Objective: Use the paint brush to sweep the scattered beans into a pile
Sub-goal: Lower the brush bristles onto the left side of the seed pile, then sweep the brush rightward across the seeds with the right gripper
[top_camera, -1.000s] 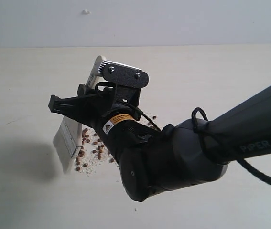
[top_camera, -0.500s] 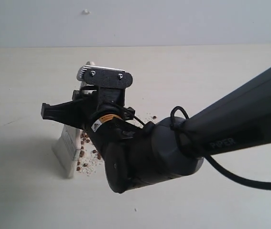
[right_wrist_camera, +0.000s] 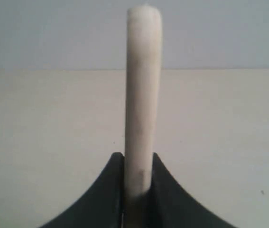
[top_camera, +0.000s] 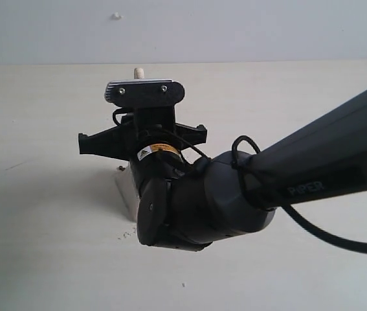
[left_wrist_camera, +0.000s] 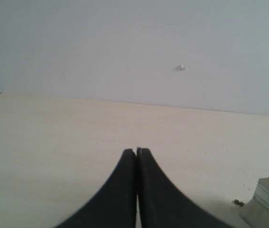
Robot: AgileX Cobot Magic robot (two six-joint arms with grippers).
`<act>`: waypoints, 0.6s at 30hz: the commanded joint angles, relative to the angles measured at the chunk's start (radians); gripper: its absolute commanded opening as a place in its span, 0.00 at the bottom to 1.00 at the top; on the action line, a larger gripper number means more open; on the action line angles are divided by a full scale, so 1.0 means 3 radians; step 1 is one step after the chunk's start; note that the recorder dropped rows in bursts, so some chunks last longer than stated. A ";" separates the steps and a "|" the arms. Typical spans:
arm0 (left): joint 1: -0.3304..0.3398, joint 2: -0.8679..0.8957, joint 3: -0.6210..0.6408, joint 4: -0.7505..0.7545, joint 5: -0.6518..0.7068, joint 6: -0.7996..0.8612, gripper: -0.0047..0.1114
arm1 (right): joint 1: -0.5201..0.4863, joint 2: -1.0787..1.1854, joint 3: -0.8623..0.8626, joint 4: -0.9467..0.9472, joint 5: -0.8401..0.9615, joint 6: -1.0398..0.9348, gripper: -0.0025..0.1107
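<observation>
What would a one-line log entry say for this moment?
right claw: shut on brush | left claw: shut, empty | brush: handle up | beans: barely visible, arm blocks view

Only one word legible: "PIPER", pale caps on the dark forearm shell of the right arm (top_camera: pixel 309 188), ext. view. Small sticker (top_camera: pixel 156 152) on the wrist housing just behind the right pincer (right_wrist_camera: pixel 138 161): white warning triangle w/ dark mark at one end, orange-yellow strip beside it. Its print is too small to read. Both wrist views: no legible txt.
</observation>
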 commanded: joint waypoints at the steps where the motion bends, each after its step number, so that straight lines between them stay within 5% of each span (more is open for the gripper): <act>1: 0.0004 -0.0023 -0.0003 -0.0026 -0.0002 0.0011 0.04 | 0.0002 -0.0030 -0.0006 0.0051 -0.0164 -0.0067 0.02; 11: 0.0004 -0.0023 -0.0003 -0.0026 -0.0002 0.0011 0.04 | 0.0002 -0.0447 -0.0006 0.0017 0.0257 0.0462 0.02; 14: 0.0004 -0.0023 -0.0003 -0.0026 -0.0002 0.0011 0.04 | 0.0002 -0.0243 -0.0053 -0.0234 0.0072 0.1104 0.02; 18: 0.0004 -0.0023 -0.0003 -0.0026 -0.0002 0.0011 0.04 | 0.0002 0.0030 -0.0279 -0.0233 0.0006 0.1148 0.02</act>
